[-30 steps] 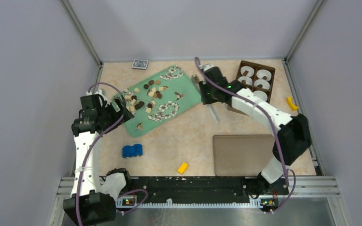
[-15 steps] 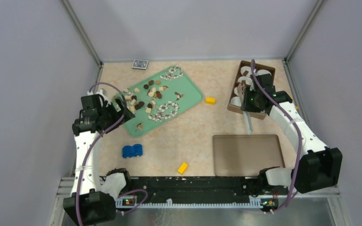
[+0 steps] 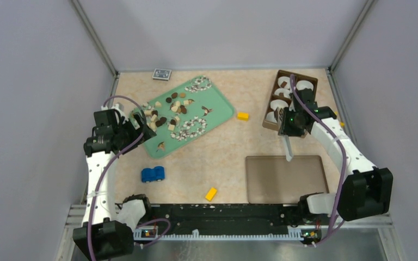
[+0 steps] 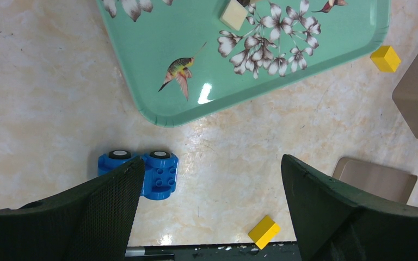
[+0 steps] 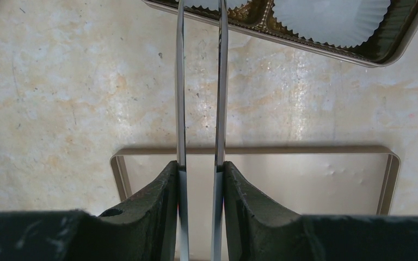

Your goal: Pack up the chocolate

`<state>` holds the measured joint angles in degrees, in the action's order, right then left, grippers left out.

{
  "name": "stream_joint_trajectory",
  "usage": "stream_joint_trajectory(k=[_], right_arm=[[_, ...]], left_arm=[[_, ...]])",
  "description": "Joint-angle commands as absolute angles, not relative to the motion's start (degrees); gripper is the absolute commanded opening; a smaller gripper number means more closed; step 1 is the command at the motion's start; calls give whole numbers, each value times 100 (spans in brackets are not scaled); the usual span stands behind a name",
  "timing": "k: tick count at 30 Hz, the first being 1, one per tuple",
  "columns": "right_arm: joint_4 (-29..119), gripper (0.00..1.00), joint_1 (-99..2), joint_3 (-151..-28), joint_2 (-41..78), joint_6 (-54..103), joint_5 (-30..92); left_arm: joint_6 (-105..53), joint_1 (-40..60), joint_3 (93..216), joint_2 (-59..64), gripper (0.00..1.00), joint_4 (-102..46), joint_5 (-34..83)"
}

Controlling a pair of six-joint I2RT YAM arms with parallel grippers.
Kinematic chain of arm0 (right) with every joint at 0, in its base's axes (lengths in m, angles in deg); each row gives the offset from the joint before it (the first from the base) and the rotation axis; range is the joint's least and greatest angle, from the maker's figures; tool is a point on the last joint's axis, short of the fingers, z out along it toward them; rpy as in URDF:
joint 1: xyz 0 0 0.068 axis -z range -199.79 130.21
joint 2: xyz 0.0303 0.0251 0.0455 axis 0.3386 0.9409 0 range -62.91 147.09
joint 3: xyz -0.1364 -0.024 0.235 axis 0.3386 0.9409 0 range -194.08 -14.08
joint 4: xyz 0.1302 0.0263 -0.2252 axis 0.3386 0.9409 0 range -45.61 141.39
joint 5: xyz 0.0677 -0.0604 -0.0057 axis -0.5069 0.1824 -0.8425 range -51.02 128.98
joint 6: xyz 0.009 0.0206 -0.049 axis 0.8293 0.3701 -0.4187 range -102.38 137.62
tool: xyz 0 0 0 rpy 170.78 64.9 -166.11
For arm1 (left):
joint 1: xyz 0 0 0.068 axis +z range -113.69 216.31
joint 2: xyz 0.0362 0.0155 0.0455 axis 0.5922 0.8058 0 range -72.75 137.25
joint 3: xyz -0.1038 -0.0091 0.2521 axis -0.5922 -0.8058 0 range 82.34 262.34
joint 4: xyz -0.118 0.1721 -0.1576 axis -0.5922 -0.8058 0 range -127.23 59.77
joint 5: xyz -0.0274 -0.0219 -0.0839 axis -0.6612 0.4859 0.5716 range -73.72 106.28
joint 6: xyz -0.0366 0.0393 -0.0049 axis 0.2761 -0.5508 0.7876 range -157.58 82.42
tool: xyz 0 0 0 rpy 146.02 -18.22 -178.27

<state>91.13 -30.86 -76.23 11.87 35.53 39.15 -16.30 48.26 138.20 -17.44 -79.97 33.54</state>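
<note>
Chocolate (image 3: 175, 106), dark brown, light brown and cream bits, strewn over the far-left half of a green flowered tray (image 3: 217, 109) on the left of the surface (image 3: 223, 147); one cream cube (image 4: 233, 14) on the tray at the top of the left wrist view.

Left claw (image 4: 211, 159) gaping wide at the tray's left edge, gripping nothing; under it bare surface, blue toy car (image 4: 141, 174) beside its left finger, a yellow block (image 4: 265, 231) near the bottom edge.

Right claw (image 3: 287, 128) clamped on tweezers (image 5: 180, 81), poised over the strip between the brown box (image 5: 261, 13) with its white paper cups (image 5: 332, 13) and a flat brown lid (image 5: 305, 185); blades parallel, slightly apart; tips cut off by the top edge of the right wrist view, so impossible to tell whether anything is pinched there.

Another yellow block (image 3: 243, 116) lying between tray and box.
</note>
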Motion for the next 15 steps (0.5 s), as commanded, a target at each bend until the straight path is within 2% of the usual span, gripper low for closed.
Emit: stream_joint_trajectory(k=[1, 10, 15], right_arm=[[8993, 20, -3069, -7707, 1250, 3631, 4100], [8868, 24, -3039, -7695, 1477, 3614, 4266], [8819, 34, -3034, -7689, 1449, 3622, 4206]], left_arm=[[-1631, 4800, 13850, -1725, 99, -7804, 3457], [-1622, 4792, 13868, -1720, 99, -7818, 3456], [-1629, 4783, 13877, -1720, 99, -7814, 3451]])
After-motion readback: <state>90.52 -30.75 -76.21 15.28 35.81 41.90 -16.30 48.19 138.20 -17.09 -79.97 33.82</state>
